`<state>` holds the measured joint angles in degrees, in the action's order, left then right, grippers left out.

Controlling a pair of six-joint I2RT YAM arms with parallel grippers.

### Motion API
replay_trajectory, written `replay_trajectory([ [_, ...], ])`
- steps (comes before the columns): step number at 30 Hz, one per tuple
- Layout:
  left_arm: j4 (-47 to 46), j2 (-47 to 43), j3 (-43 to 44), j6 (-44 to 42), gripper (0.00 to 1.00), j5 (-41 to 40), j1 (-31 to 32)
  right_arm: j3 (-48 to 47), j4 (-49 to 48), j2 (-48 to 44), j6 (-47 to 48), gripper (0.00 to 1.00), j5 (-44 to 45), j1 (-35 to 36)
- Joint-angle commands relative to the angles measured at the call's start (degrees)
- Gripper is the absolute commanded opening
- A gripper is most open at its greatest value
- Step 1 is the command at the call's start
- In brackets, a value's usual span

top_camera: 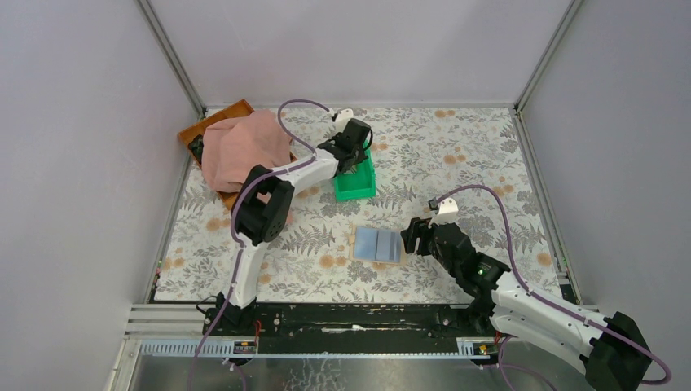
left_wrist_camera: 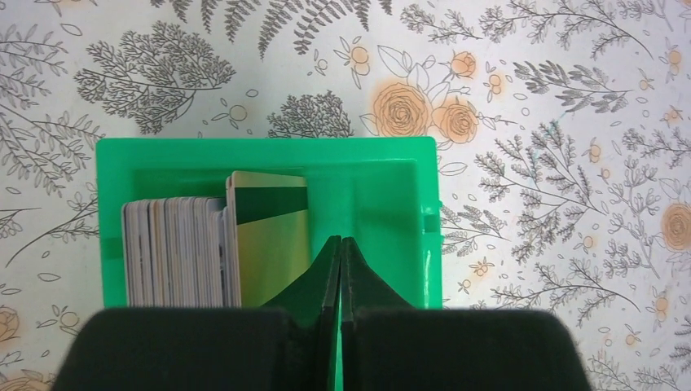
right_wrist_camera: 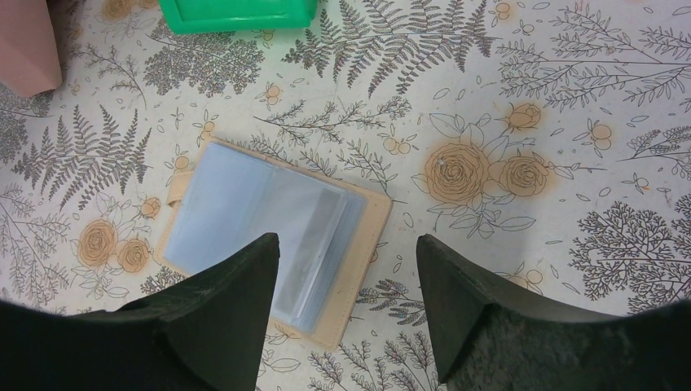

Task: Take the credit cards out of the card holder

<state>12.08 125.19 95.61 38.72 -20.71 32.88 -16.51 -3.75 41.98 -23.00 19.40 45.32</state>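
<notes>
The card holder [top_camera: 377, 244] lies open on the table, pale blue inside with a tan edge; it also shows in the right wrist view [right_wrist_camera: 277, 236]. My right gripper [top_camera: 413, 236] [right_wrist_camera: 348, 244] is open and empty, just right of the holder's right edge. Several credit cards [left_wrist_camera: 175, 252] stand on edge in the green bin [left_wrist_camera: 383, 179], with a yellow card with a dark stripe [left_wrist_camera: 273, 236] at their right. My left gripper [top_camera: 350, 151] [left_wrist_camera: 340, 244] is shut and empty, over the bin beside the yellow card.
The green bin [top_camera: 356, 181] stands at mid table, behind the holder. A pink cloth [top_camera: 240, 151] covers a brown tray [top_camera: 220, 122] at the back left. Grey walls close in the table on three sides.
</notes>
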Motion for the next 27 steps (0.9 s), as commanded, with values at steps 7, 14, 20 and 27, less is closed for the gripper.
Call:
replay_trajectory([
  [7, -14.3, -11.4, -10.2, -5.5, 0.0, 3.0, 3.1, -0.3, -2.8, 0.4, -0.6, 0.7, 0.1, -0.4],
  [14, -37.2, -29.8, -36.1, -17.7, 0.8, -12.3, 18.7, -1.9, -1.7, 4.3, -0.6, 0.45, -0.1, -0.4],
  [20, -53.4, -40.5, -60.9, -4.2, 0.34, 7.9, 20.5, -2.9, -1.2, 7.3, -1.6, 0.04, -4.3, -0.4],
  [27, -47.4, -41.8, -68.9, -3.2, 0.0, 4.8, 21.1, -1.3, -5.5, 9.1, -5.9, 0.0, -9.5, -0.3],
])
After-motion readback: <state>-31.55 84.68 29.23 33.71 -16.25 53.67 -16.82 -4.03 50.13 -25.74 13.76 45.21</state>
